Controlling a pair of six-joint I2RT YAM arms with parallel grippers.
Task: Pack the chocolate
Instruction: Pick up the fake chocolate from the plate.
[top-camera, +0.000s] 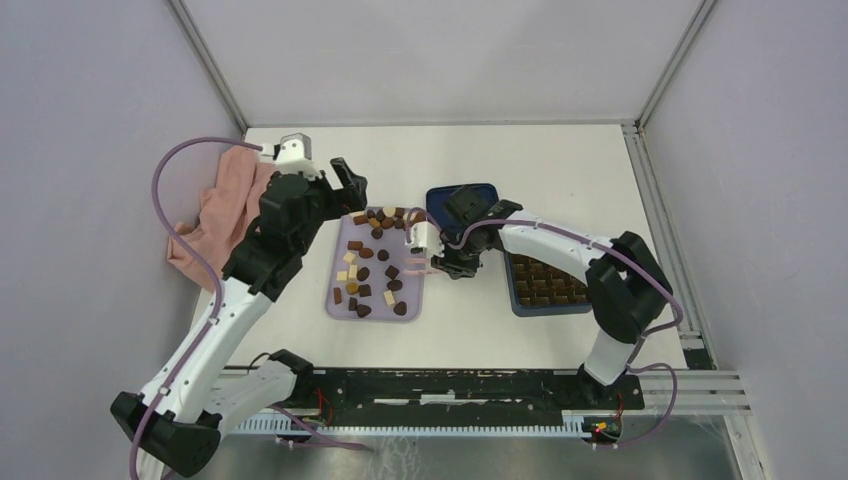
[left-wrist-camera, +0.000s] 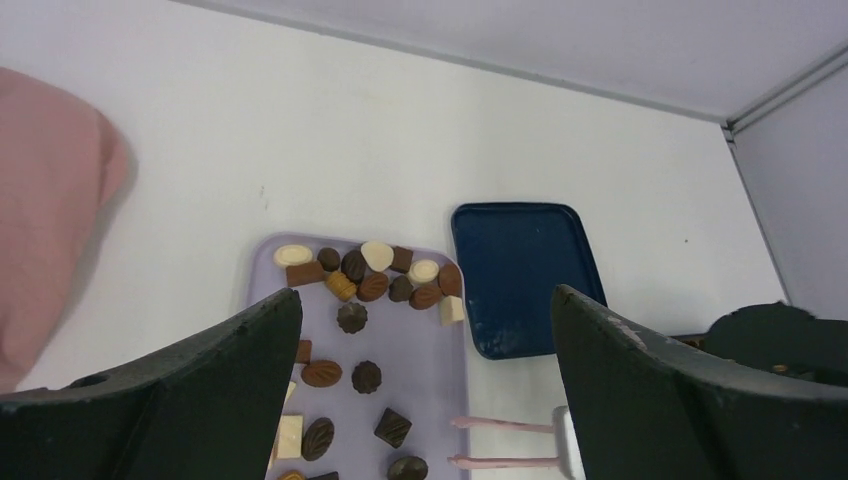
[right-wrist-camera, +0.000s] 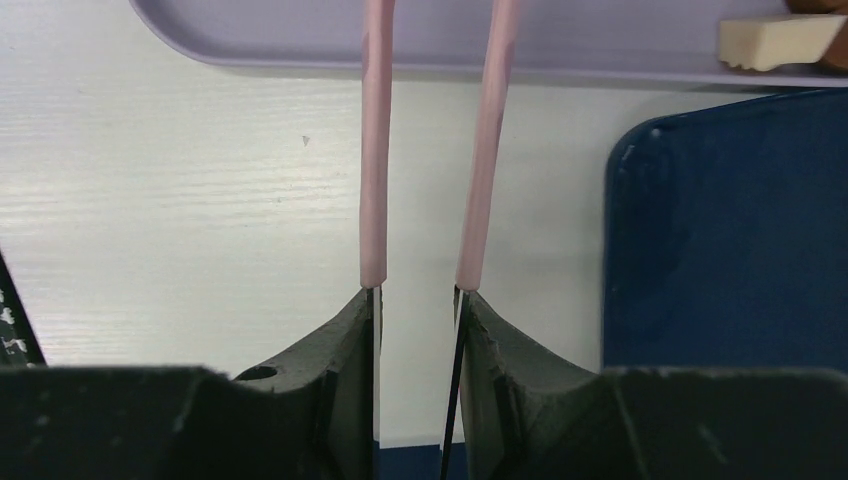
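Many chocolate pieces (left-wrist-camera: 366, 376) lie on the lilac tray (left-wrist-camera: 430, 370), the blue box (top-camera: 550, 311) to its right. The left fingers (left-wrist-camera: 200, 400) hang spread above the tray; the right fingers (right-wrist-camera: 320, 380) pinch pink tongs (right-wrist-camera: 375, 150) at its edge. Picking seems in hand: next, the prongs must straddle one piece.

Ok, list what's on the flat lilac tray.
Bite-size chocolates, dark brown, mid brown and cream, lie scattered on the flat lilac tray, crowded along its far edge. The pink tongs held by the right end effector reach over its right edge, covering a small strip there.
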